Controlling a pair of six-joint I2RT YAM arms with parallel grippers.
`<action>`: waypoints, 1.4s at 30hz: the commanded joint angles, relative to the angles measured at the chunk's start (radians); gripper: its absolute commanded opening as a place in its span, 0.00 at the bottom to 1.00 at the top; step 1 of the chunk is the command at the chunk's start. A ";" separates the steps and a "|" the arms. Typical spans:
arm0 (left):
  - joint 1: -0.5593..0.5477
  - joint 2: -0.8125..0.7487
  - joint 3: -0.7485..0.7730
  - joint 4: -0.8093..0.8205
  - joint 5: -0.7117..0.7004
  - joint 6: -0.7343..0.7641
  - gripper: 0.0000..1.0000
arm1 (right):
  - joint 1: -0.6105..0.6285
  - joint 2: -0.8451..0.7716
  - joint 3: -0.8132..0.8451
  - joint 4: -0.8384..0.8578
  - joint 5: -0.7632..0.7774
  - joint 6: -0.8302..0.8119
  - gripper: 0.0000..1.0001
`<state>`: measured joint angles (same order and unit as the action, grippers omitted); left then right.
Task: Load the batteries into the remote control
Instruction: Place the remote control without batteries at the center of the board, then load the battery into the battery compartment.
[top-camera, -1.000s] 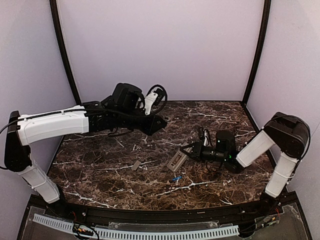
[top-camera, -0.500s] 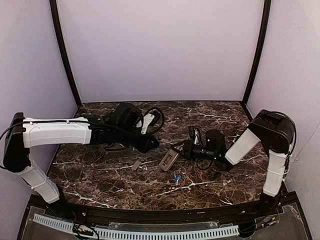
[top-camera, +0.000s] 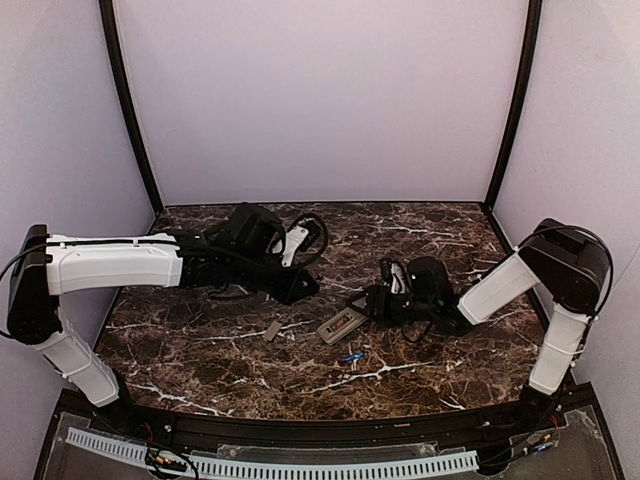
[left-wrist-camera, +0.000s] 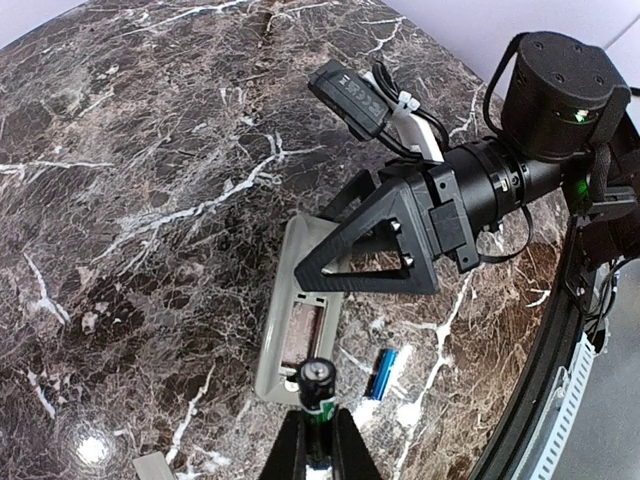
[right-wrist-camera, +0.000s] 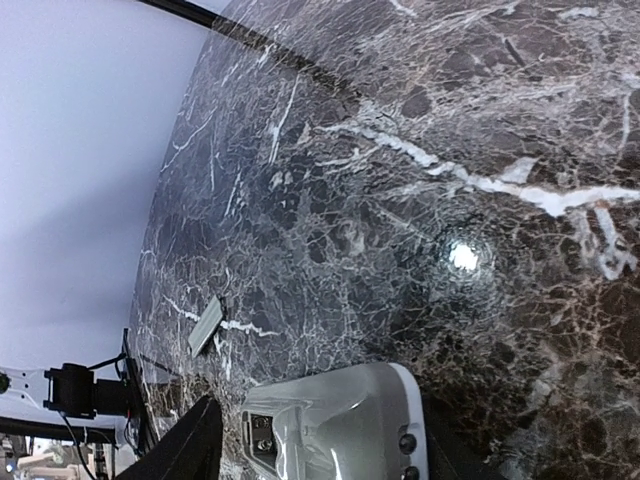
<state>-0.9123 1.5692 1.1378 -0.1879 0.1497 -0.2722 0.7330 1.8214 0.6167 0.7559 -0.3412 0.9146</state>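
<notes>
The remote control (top-camera: 340, 325) lies grey back up on the marble, its battery recess (left-wrist-camera: 303, 333) showing. My right gripper (top-camera: 370, 302) stands open around the remote's far end (right-wrist-camera: 340, 420), and its left finger (right-wrist-camera: 185, 445) is clear of the remote. My left gripper (left-wrist-camera: 318, 425) is shut on a dark battery (left-wrist-camera: 316, 383) with a metal tip. It hovers over the near end of the recess. A blue battery (left-wrist-camera: 384, 372) lies loose on the table beside the remote (left-wrist-camera: 290, 300), also visible from above (top-camera: 350, 356).
A small flat grey cover piece (top-camera: 272, 331) lies left of the remote, and it shows too in the right wrist view (right-wrist-camera: 205, 325). The right arm's black wrist and cables (left-wrist-camera: 520, 170) crowd the space behind the remote. The table's raised black front rim (top-camera: 320, 425) runs along the near edge.
The right gripper has opened and let go of the remote, which went from tilted to lying flat. The left arm came down and forward.
</notes>
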 joint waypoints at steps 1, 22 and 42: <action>0.005 0.013 0.000 -0.034 0.070 0.057 0.00 | -0.026 -0.053 0.051 -0.234 0.056 -0.134 0.77; 0.005 0.285 0.154 -0.067 0.222 0.160 0.00 | -0.117 0.055 0.104 -0.227 -0.261 -0.273 0.50; 0.004 0.422 0.183 0.017 0.217 0.123 0.01 | -0.113 0.098 0.072 -0.170 -0.263 -0.249 0.36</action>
<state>-0.9119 1.9820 1.3247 -0.1860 0.3771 -0.1471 0.6098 1.8957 0.7074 0.5823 -0.5991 0.6708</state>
